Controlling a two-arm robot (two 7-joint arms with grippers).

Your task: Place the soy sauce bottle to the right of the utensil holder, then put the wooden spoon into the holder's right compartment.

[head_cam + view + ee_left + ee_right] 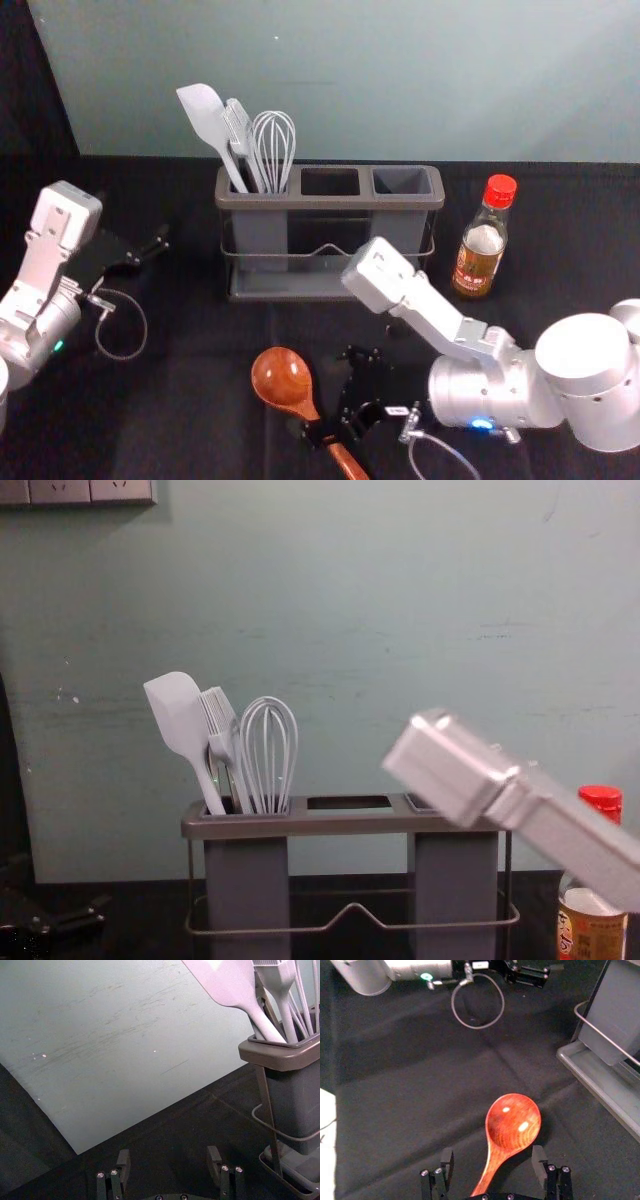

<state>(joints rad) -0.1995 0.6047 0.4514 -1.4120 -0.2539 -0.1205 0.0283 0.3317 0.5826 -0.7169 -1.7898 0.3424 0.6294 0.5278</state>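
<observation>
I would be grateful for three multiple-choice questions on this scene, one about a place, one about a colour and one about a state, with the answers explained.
1. Where does the soy sauce bottle stand?
A. To the left of the utensil holder
B. In the holder's middle compartment
C. To the right of the utensil holder

2. What colour is the bottle's cap?
A. Red
B. Green
C. White

3. What is the state of the right gripper?
A. Shut on the whisk
B. Open, at the handle of the wooden spoon
C. Shut on the bottle

Answers:
1. C: the head view shows the bottle beyond the holder's right end.
2. A: the cap is bright red in the head and chest views.
3. B: the right wrist view shows its fingers well apart, with the spoon's handle running between them.
</observation>
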